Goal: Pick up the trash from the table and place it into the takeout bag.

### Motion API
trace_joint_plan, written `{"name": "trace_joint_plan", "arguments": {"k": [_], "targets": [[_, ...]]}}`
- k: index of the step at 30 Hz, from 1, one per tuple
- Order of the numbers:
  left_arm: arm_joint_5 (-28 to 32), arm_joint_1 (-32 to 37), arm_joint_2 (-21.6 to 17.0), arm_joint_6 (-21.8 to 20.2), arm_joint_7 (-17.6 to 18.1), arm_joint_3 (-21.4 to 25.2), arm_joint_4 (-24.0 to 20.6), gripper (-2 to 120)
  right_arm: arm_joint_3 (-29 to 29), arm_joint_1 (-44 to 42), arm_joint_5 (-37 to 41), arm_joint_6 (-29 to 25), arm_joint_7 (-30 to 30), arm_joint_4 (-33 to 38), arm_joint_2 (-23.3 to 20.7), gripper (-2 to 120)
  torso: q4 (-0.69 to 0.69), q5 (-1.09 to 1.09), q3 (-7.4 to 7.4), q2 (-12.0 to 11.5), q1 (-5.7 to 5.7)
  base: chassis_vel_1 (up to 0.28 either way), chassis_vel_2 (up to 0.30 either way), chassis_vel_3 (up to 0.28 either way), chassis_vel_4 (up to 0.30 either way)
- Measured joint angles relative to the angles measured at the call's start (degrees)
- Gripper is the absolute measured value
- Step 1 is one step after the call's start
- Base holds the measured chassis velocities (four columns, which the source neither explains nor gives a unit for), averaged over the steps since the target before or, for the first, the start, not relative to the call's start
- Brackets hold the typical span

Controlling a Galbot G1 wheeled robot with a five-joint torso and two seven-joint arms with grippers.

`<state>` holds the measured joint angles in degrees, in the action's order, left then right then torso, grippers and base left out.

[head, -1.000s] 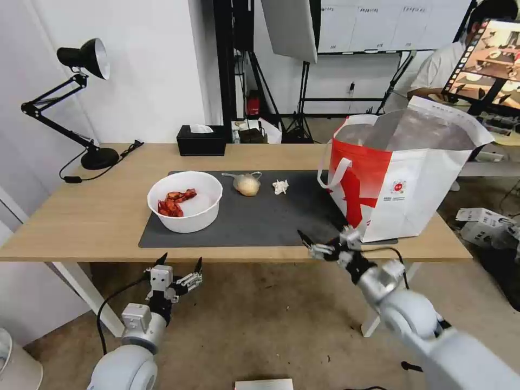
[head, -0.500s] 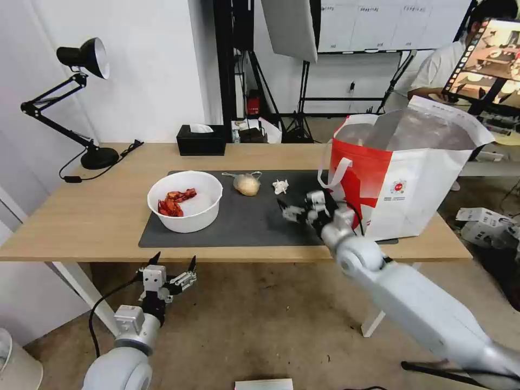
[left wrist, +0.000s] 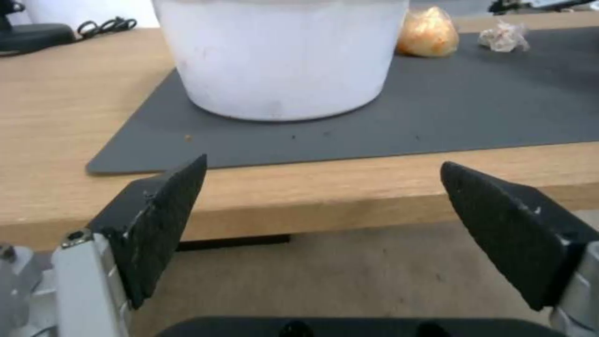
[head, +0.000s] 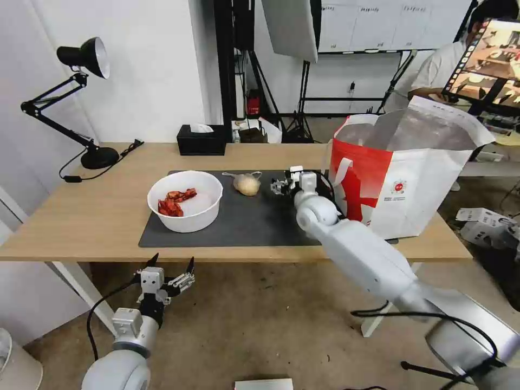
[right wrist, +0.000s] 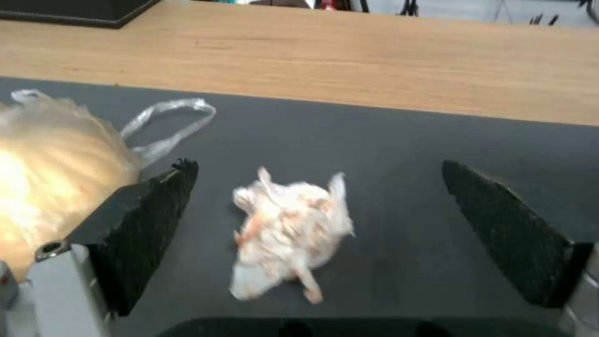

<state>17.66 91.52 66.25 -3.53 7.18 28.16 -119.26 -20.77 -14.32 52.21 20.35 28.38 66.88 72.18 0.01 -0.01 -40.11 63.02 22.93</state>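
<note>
The head view looks from high down over the whole table. Each wrist view looks forward, low and close, between its own fingers; both share the grey mat and the tissue.

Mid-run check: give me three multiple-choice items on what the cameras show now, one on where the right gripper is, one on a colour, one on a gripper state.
1. Where is the right gripper?
A. Inside the large white-and-red takeout bag
B. Over the dark grey mat, straddling the crumpled white tissue
C. Below the edge of the light-wood table

2. What colour are the scraps in the white round bowl?
A. Red
B. Green
C. Black

3. How do the left gripper's fingers stand?
A. Shut on the small knotted clear bag of beige food
B. Shut on nothing
C. Open, holding nothing

Answers:
1 B, the right wrist view shows the tissue lying on the mat between both open fingers.
2 A, the head view shows red shellfish pieces in the bowl.
3 C, the left wrist view shows both pads wide apart below the table edge.
</note>
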Motion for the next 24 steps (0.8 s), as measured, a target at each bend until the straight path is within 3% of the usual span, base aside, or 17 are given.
{"name": "trace_joint_plan", "arguments": {"k": [8,15,24], "targets": [[1.22,-0.45,-0.5,0.01,-0.03,1.36,-0.31,100,0.08,1.59,0.85,4.85,1.88,-2.75,1.91,100,-0.01,0.01,0.0,0.0,0.0,0.0,0.0,0.0,0.0],[1.24,-0.36,-0.11,0.01,-0.04,1.25,0.09,100,0.47,1.56,1.03,5.95,2.04,-3.79,2.37,100,-0.01,0.01,0.0,0.0,0.0,0.0,0.0,0.0,0.0],[1.09,-0.09,0.3,0.25,-0.71,0.95,0.44,100,0.53,1.55,2.26,5.56,0.91,-4.34,2.67,76,-0.01,0.01,0.0,0.01,-0.01,0.0,0.0,0.0,0.0]]}}
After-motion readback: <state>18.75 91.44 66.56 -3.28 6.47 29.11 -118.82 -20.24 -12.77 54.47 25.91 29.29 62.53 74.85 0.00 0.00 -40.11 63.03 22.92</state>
